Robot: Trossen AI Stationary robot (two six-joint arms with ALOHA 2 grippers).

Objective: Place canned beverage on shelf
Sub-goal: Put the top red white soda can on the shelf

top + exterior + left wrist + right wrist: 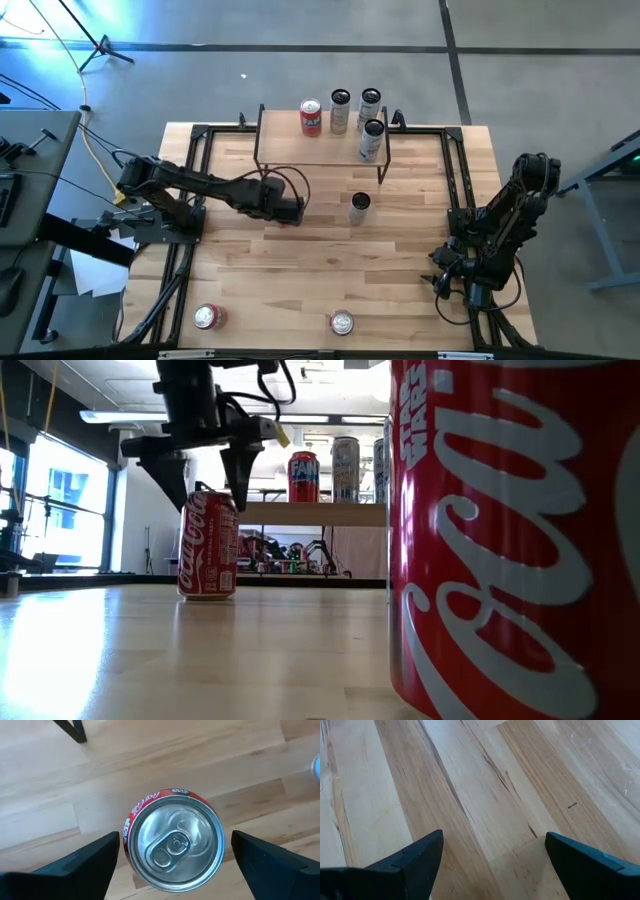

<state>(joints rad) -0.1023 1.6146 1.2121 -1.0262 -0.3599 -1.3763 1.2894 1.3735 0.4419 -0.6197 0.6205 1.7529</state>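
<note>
**Open gripper poised over cola can as shelf stocking proceeds**

The left gripper (205, 480) is seen directly above an upright red Coca-Cola can (172, 841), its fingers (82, 865) spread wide to either side of the can's top, with clear gaps on both sides and nothing pinched. The can stands on the wooden tabletop (400, 260), just in front of the shelf (320, 148), whose light plank on thin black legs already carries a red Fanta can (311, 117) and three slim silver cans (371, 139). The step in hand is judged to be the pick-up: a descent around the can and a firm closing of the fingers would be called for next, followed by a lift to the plank, where room is left at its left end. The can's silver lid and unopened pull tab are shown in the left wrist view; white script runs down its red wall. Another slim can (360, 207) waits nearby on the table. The right gripper (490, 860) is held near the table's right edge, its fingers apart over bare wood.
</note>
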